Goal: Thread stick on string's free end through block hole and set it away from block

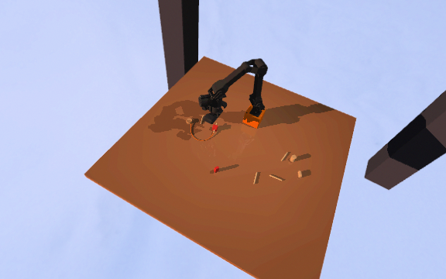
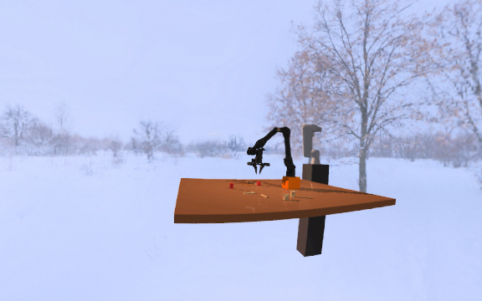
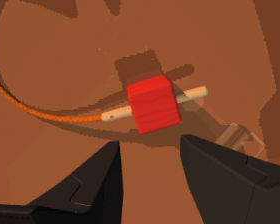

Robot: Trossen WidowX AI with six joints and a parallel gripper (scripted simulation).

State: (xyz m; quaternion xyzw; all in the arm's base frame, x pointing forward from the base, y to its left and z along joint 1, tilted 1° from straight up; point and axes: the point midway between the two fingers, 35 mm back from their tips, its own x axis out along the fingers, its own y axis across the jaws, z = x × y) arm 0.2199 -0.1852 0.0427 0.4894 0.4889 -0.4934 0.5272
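Stick (image 1: pixel 214 132) (image 3: pixel 117 114): lodged through red block (image 1: pixel 214 127) (image 2: pixel 258 183) (image 3: pixel 155 105), over table (image 1: pixel 188 201) (image 2: pixel 216 209) (image 3: pixel 31 165).

Wrist view, left to right: orange, twisted string (image 1: pixel 203 140) (image 3: pixel 56 117); joined to near end of stick, pale, slim, round, with small dark dot near string; middle hidden inside block with faint grain lines; rounded far end showing beyond. Below block: dark, tapering fingers (image 2: pixel 256 170), spread partway, with nothing pinched.

Top view, left to right: round button (image 1: pixel 189 121), at other end of curved string; pale stick-like piece (image 1: pixel 202 119) just beside fingers; red block; second red piece (image 1: pixel 216 169) (image 2: pixel 231 186), well apart; three loose sticks (image 1: pixel 256 177) and two small wooden pieces (image 1: pixel 300 173) farther right.
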